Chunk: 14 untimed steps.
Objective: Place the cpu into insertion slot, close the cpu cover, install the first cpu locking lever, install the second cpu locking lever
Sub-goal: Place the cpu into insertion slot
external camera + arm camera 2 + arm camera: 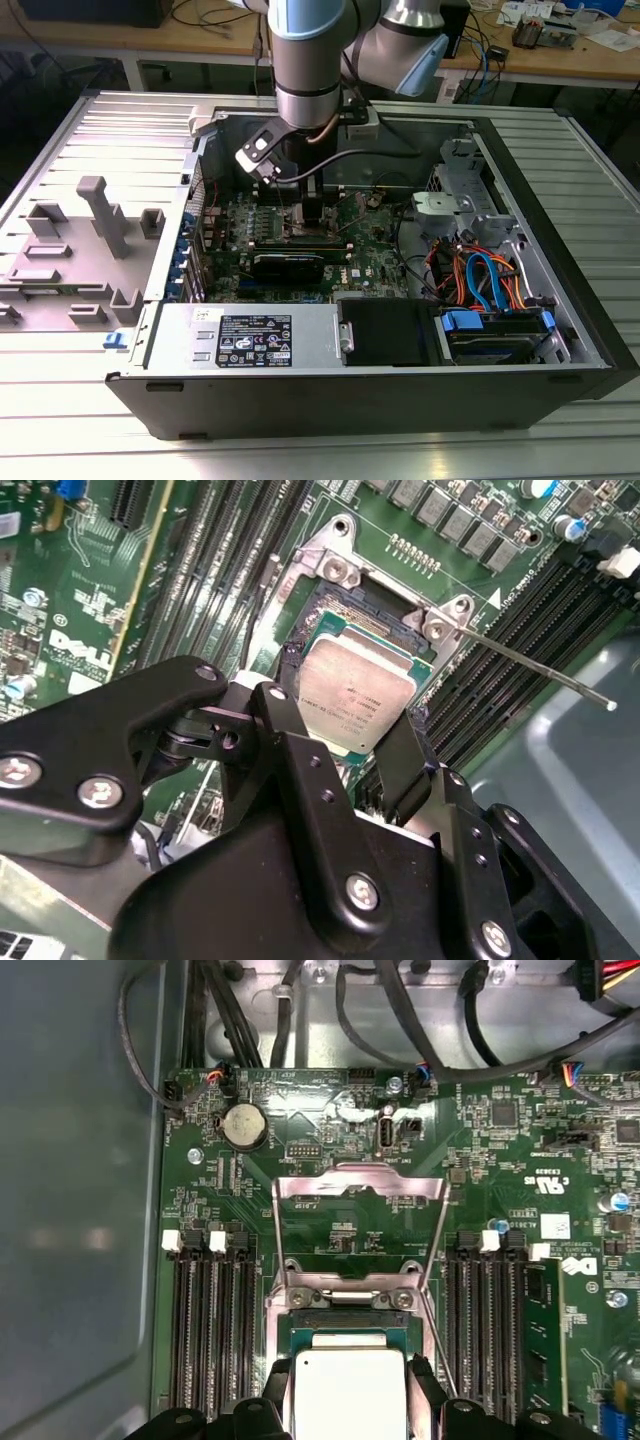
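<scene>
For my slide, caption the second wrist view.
Gripper holding the cpu at the open insertion slot, locking lever unlatched.

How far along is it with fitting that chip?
Nothing looks finished yet. In hand: the gripper holds the cpu at the slot; I cannot tell whether it is seated. Left: the cover stands open beside the slot, and both levers stick up unlatched.

Hung with the gripper (312,212) low over the green motherboard (362,262) inside the open computer case (330,405), toward its far wall, on the slatted table (60,425).
</scene>
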Available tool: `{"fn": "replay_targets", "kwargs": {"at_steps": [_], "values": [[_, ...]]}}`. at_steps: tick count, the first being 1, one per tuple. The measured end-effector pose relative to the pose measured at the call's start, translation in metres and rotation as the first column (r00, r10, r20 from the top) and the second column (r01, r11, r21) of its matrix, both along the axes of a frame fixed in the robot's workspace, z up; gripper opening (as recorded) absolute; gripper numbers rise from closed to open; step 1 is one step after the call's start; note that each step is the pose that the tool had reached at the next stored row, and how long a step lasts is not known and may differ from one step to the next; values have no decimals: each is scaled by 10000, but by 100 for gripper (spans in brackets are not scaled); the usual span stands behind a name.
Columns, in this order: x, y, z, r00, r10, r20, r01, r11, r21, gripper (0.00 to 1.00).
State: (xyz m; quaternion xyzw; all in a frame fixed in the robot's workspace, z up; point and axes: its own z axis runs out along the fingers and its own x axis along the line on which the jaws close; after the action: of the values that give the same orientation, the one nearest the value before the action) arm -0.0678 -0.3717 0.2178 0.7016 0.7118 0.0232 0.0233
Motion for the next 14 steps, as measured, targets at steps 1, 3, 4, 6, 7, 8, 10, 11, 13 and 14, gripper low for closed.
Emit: {"fn": "replay_targets", "kwargs": {"at_steps": [1,3,4,6,7,8,10,11,13,14], "values": [[0,2,-12,10000,-1,-3,1,10000,-1,54],[0,7,-43,10000,-1,-21,1,10000,-8,54],[-1,8,-61,10000,-4,-43,4,10000,-24,54],[-1,8,-74,9999,-30,-106,29,10000,-54,54],[0,8,-92,9999,-86,-135,86,9999,-60,54],[3,8,-110,9997,-170,-151,169,9998,-74,54],[8,4,-161,9997,-213,-154,212,9997,-81,54],[8,3,-163,9996,-223,-152,222,9997,-80,54],[8,0,-164,9996,-235,-153,234,9997,-89,54],[8,-1,-165,9996,-239,-153,238,9997,-94,54]]}}
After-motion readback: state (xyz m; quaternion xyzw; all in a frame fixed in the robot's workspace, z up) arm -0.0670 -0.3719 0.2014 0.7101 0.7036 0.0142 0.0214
